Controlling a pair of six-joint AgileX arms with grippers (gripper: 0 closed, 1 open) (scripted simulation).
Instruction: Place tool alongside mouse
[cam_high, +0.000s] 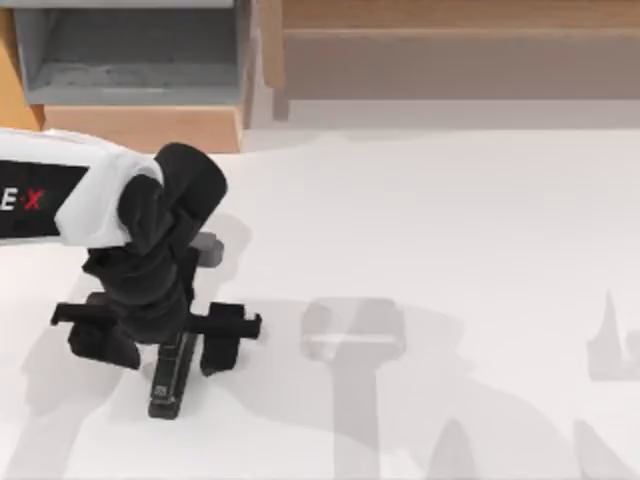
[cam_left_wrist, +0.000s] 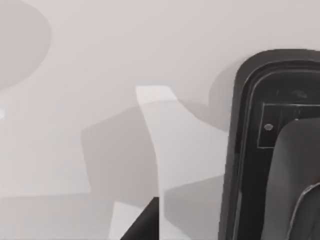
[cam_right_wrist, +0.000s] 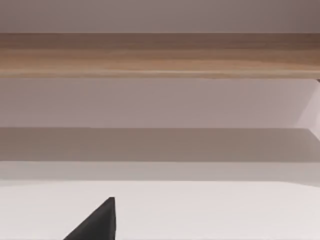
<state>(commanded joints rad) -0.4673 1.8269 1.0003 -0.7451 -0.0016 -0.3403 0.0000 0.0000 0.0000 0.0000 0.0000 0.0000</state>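
Nearest the overhead lens: the black wrist of the left arm (cam_high: 165, 215), reaching in from 9 o'clock on a white link with red lettering. Bends down over the white table (cam_high: 450, 230) toward its 8 o'clock region.

Below that wrist, the left gripper (cam_high: 163, 350), pointed down at the table surface. Jaws spread wide, one of the fingers (cam_high: 100, 345) out toward 9 o'clock and its partner toward 3 o'clock. Gripping nothing.

Between them, the tool (cam_high: 168, 380): slim, black, faint grey marks on top, lying roughly along the 12-to-6 line with its far end poking out past the gripper toward 6 o'clock. Clear table on either side of it, touching neither finger. Narrower by far than the gap around it.

Seen from the left wrist, the same tool (cam_left_wrist: 272, 150) close up: a rounded black end with a raised rim and a grey pad inside, over shadowed white table.

Tucked at the 3 o'clock side of the wrist, a small grey piece (cam_high: 207, 248); cannot tell what.

Along the 12 o'clock edge, a wooden shelf (cam_high: 450, 45); at 11 o'clock, a grey compartment (cam_high: 130, 50) framed in wood.

From the right wrist, a black sliver of the right gripper (cam_right_wrist: 97, 225) above the white table, facing that wooden shelf (cam_right_wrist: 160, 55). Parted or closed: cannot tell.
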